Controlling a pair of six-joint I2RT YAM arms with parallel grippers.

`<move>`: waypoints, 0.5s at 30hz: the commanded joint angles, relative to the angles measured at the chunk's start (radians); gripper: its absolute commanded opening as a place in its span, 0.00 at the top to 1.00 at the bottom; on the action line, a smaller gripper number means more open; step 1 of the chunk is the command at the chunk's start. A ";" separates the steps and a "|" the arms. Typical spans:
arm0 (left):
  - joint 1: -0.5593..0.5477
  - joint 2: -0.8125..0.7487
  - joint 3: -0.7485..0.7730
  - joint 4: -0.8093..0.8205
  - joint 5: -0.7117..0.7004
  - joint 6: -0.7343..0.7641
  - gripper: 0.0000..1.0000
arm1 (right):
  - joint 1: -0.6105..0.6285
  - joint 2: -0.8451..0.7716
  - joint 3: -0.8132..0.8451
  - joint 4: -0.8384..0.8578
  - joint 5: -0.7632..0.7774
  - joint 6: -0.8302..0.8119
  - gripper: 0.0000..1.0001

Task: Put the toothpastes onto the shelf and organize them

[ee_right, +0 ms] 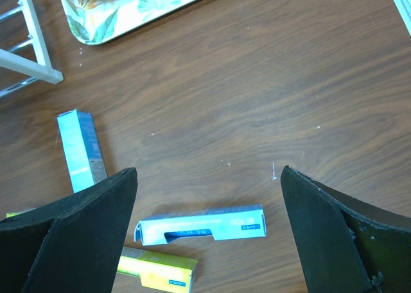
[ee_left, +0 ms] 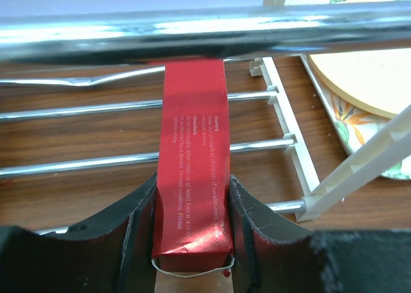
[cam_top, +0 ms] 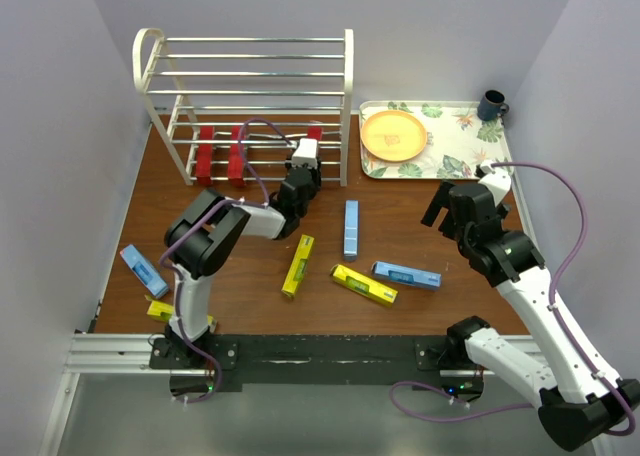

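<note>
The red carton (ee_left: 192, 145) I'm working lies lengthwise across the bottom-tier bars of the shelf (cam_top: 160, 51), toward its right end. The left gripper (ee_left: 192, 206) is clamped on the carton's near end. Two more red cartons (cam_top: 204, 154) sit on the same tier toward the shelf's left end.

To do this well, I judge the carton should go in parallel to those two, deep enough that at least two bars carry it before I let go. I'd then back out low, so the fingers (ee_left: 257, 229) miss the shiny bar (ee_left: 205, 29) overhead.

The right gripper (ee_right: 209, 174) hangs spread wide and empty over a light blue carton (ee_right: 200, 223) on the table (ee_right: 270, 81), well in front of the shelf.

The overhead bar hides the red carton's far end, so I cannot tell how far in it reaches. From above, the gripper covers most of it. One yellow carton (cam_top: 158, 310), far from the shelf, is mostly hidden beneath the left arm (cam_top: 205, 241).
</note>
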 commanded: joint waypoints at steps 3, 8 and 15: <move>0.005 0.065 0.107 0.150 -0.046 -0.044 0.57 | -0.006 -0.009 -0.004 0.007 0.034 -0.045 0.01; 0.005 0.094 0.119 0.137 -0.038 -0.086 0.54 | -0.006 -0.006 -0.001 0.008 0.033 -0.048 0.01; 0.006 0.111 0.130 0.116 -0.032 -0.098 0.44 | -0.006 -0.006 -0.001 0.008 0.036 -0.047 0.01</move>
